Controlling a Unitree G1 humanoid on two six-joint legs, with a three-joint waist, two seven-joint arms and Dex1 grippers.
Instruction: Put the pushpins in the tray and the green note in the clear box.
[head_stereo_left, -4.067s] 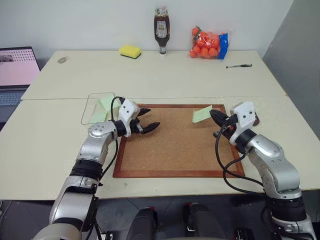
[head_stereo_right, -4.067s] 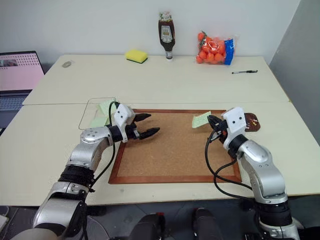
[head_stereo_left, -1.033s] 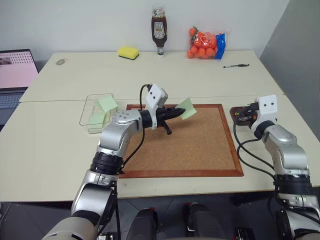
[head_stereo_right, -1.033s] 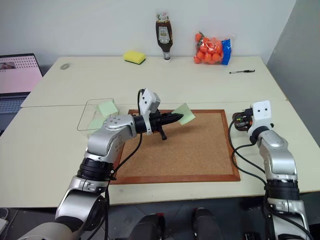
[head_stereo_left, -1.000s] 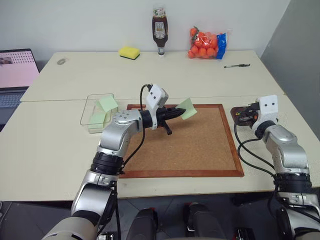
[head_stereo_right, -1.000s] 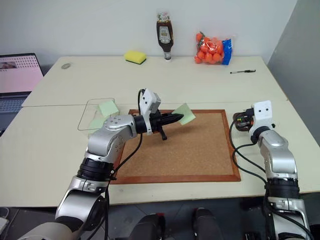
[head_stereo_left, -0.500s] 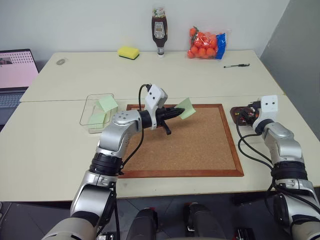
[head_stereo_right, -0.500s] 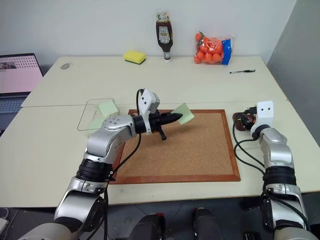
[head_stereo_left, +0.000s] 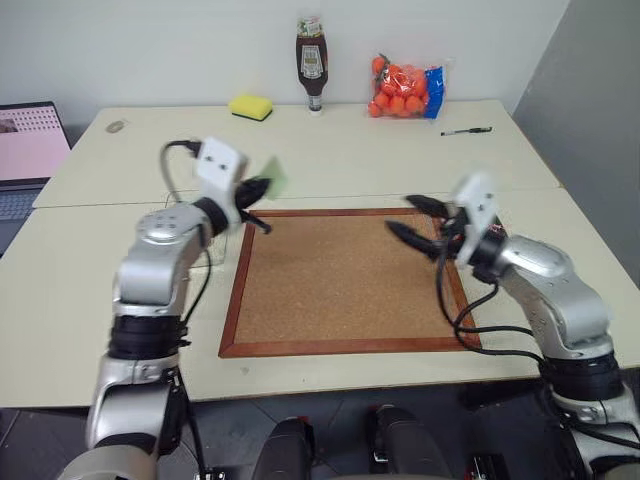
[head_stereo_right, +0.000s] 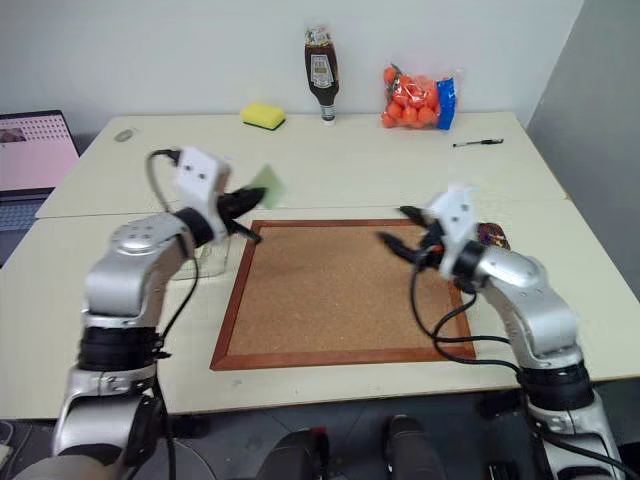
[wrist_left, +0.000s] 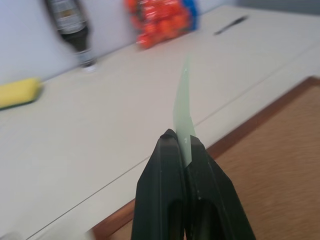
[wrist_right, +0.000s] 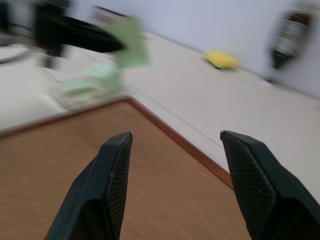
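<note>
1. The left gripper (wrist_left: 182, 145) is pinched tight on the lower edge of the green note (wrist_left: 183, 107), its two black fingers (wrist_left: 165, 170) pressed together with the paper standing up between them.
2. In the head views that gripper (head_stereo_left: 262, 186) is raised above the table (head_stereo_left: 380, 150) near the far left corner of the cork board (head_stereo_left: 340, 275), and the green note (head_stereo_left: 275, 176) sticks out past its tips.
3. The right gripper (wrist_right: 172, 145) stands wide apart with nothing between its fingers (wrist_right: 112, 170).
4. It hangs over the right part of the cork board, its tips (head_stereo_left: 412, 216) pointing toward the left arm.
5. The clear box (wrist_right: 85, 85) sits just off the board's left edge; it shows blurred in the right wrist view, with pale green paper inside.
6. The tray (head_stereo_right: 494, 237) lies just beyond the board's right edge, mostly hidden by the right arm; the pushpins in it cannot be made out.
7. Along the table's far edge stand a yellow sponge (head_stereo_left: 250, 105), a sauce bottle (head_stereo_left: 310, 62), a bag of orange fruit (head_stereo_left: 405, 85) and a pen (head_stereo_left: 465, 131).
8. A laptop (head_stereo_left: 25, 140) sits at far left.
</note>
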